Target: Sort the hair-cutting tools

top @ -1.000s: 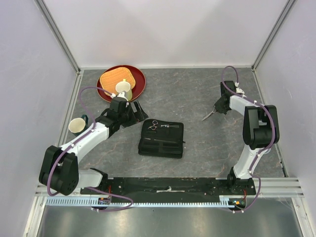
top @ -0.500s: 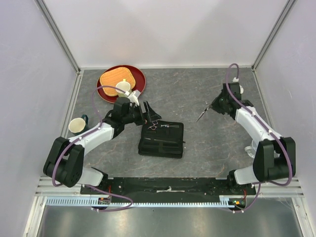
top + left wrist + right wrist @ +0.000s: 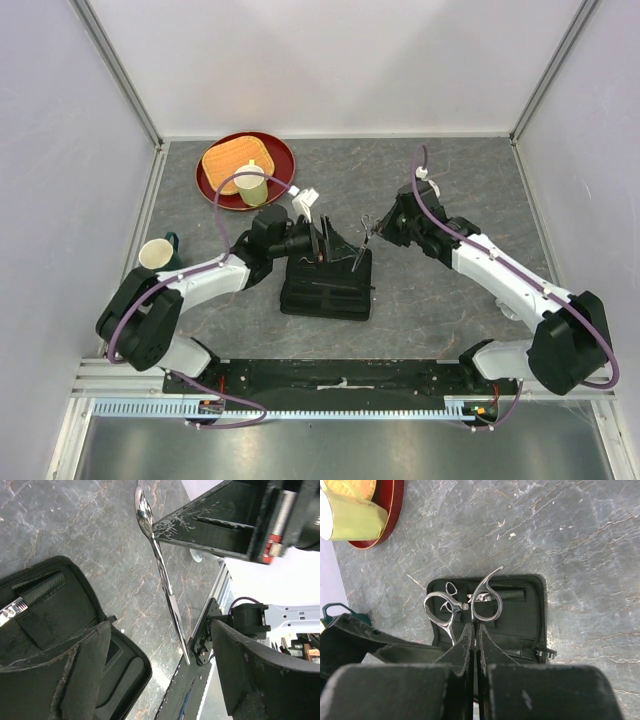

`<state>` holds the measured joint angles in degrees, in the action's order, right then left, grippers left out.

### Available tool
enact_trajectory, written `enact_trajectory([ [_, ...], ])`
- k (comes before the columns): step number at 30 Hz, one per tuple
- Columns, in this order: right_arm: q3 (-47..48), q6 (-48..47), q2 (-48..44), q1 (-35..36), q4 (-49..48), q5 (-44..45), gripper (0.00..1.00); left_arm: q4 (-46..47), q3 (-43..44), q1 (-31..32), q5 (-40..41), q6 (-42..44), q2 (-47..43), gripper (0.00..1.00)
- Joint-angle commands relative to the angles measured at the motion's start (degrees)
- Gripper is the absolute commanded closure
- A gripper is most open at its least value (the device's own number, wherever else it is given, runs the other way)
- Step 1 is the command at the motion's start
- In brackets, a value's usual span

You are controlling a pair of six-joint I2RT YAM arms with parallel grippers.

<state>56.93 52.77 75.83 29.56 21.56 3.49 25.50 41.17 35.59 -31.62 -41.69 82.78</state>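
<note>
The right gripper [image 3: 472, 636] is clamped tight on the handles of a pair of scissors [image 3: 143, 517]. The finger loops point away from it, and the scissors hang in the air above the open case [image 3: 325, 295]. A second pair [image 3: 483, 597] lies inside the case. The left gripper [image 3: 322, 238] is spread wide, grasps nothing, and hangs over the case's far left edge, just beside the held scissors.

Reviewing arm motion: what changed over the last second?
Right gripper, shut on scissors, swung left from the right side and now holds them over the open case. Left gripper, open, moved right from beside the tray to the case's far edge. Case and tray stayed put.
</note>
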Motion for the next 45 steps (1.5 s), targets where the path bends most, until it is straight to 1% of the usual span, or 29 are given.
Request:
enact_trajectory([
  [1, 2.92, 2.51, -0.86, 2.43, -1.7, 1.96, 1.0, 3.42, 2.16, 1.93, -1.17, -1.2, 2.99, 0.17],
  [2, 3.01, 2.6, -0.69, 2.95, -1.96, 2.05, 1.0, 3.33, 2.42, 2.63, -1.34, -1.2, 3.43, 0.2],
  [3, 3.02, 2.95, -0.69, 3.22, -2.4, 2.05, 1.0, 3.25, 3.12, 2.9, -1.6, -1.2, 4.39, 0.28],
  [4, 3.1, 3.04, -0.69, 3.4, -2.58, 1.79, 1.0, 2.98, 3.39, 3.16, -1.43, -1.2, 4.75, 0.31],
  [6, 3.28, 2.95, -0.6, 3.92, -2.66, 1.88, 1.0, 2.1, 4.09, 3.43, -1.26, -1.37, 5.46, 0.36],
  [8, 3.63, 2.95, -0.34, 4.27, -2.75, 1.79, 1.0, 1.84, 4.36, 3.52, -1.17, -1.2, 5.72, 0.37],
  [10, 3.72, 2.95, -0.33, 4.45, -2.75, 1.88, 1.0, 1.49, 5.06, 3.69, -1.34, -0.94, 5.9, 0.44],
  [13, 3.89, 2.95, 0.02, 4.54, -2.93, 1.96, 1.0, 0.52, 6.12, 3.96, -2.04, -0.14, 6.34, 0.65],
  [14, 3.89, 2.95, 0.19, 4.63, -3.02, 1.88, 1.0, 0.26, 6.29, 4.04, -2.22, 0.2, 6.6, 0.82],
  [15, 4.15, 2.86, 0.37, 4.63, -3.02, 1.7, 1.0, -0.09, 6.64, 4.04, -2.57, 0.29, 6.69, 0.92],
  [16, 4.24, 2.77, 0.37, 4.63, -3.02, 1.18, 1.0, -0.44, 6.73, 4.04, -2.57, 0.47, 6.69, 0.98],
  [17, 4.42, 1.56, 0.72, 4.63, -3.1, 0.65, 1.0, -0.88, 6.82, 4.13, -2.57, 1.17, 6.34, 0.98],
  [18, 5.55, 0.32, 0.89, 4.71, -2.93, -0.57, 0.95, -2.1, 7.08, 4.05, -2.66, 1.7, 6.08, 0.98],
  [19, 6.52, -1.17, 1.07, 4.63, -2.15, -0.85, 0.67, -2.9, 7.17, 4.04, -2.49, 2.22, 5.64, 0.98],
  [20, 7.84, -5.53, 1.33, 4.37, -1.01, -0.94, 0.56, -4.04, 7.43, 4.04, -2.4, 3.88, 4.59, 0.98],
  [21, 10.81, -7.49, 1.25, 4.36, 2.75, -0.42, 0.48, -7.71, 8.39, 4.04, -1.53, 4.86, 3.88, 0.98],
  [22, 12.06, -10.47, 1.07, 4.28, 4.26, -1.19, 0.37, -9.48, 8.92, 3.96, -1.52, 5.91, 3.44, 0.98],
  [24, 16.0, -17.75, 0.55, 3.93, 9.34, -2.43, 0.32, -13.09, 10.68, 3.96, -1.95, 9.25, 1.78, 0.98],
  [25, 16.89, -20.14, 0.02, 3.84, 10.77, -3.13, 0.27, -16.93, 11.3, 3.87, -1.87, 10.22, 1.07, 0.98],
  [27, 17.78, -27.15, -2.52, 3.84, 12.54, -5.05, 0.23, -20.29, 13.14, 3.69, -2.65, 12.77, -0.33, 0.98],
  [28, 17.43, -29.02, -3.49, 3.75, 12.71, -6.11, 0.2, -24.14, 13.76, 3.52, -3.27, 13.73, -0.69, 0.98],
  [29, 17.08, -31.39, -5.67, 3.75, 12.45, -7.34, 0.18, -25.13, 14.9, 3.43, -3.97, 15.31, -0.95, 0.98],
  [30, 16.56, -35.07, -6.48, 3.75, 12.54, -8.4, 0.17, -27.75, 15.43, 3.34, -6.59, 15.85, -1.31, 0.98],
  [34, 16.02, -43.16, -10.78, 3.66, 12.89, -13.84, 0.16, -33.22, 16.84, 2.29, -15.04, 18.66, -3.94, 0.98],
  [35, 16.02, -44.59, -11.49, 3.75, 13.24, -17.25, 0.16, -36.19, 17.45, 2.03, -17.66, 19.97, -4.55, 0.98],
  [37, 16.02, -48.62, -13.77, 3.66, 13.77, -19.82, 0.16, -39.45, 18.16, 1.67, -19.44, 21.38, -5.78, 0.98],
  [41, 14.71, -55.47, -17.12, 3.75, 14.56, -30.97, 0.15, -41.93, 17.99, 1.58, -25.94, 23.23, -9.38, 0.98],
  [42, 14.1, -56.28, -17.38, 3.66, 14.47, -36.65, 0.15, -41.93, 17.81, 1.58, -28.56, 23.32, -10.0, 0.98],
  [45, 12.69, -57.69, -17.04, 3.66, 14.47, -44.5, 0.15, -42.72, 17.02, 1.58, -32.0, 24.64, -11.94, 0.98],
])
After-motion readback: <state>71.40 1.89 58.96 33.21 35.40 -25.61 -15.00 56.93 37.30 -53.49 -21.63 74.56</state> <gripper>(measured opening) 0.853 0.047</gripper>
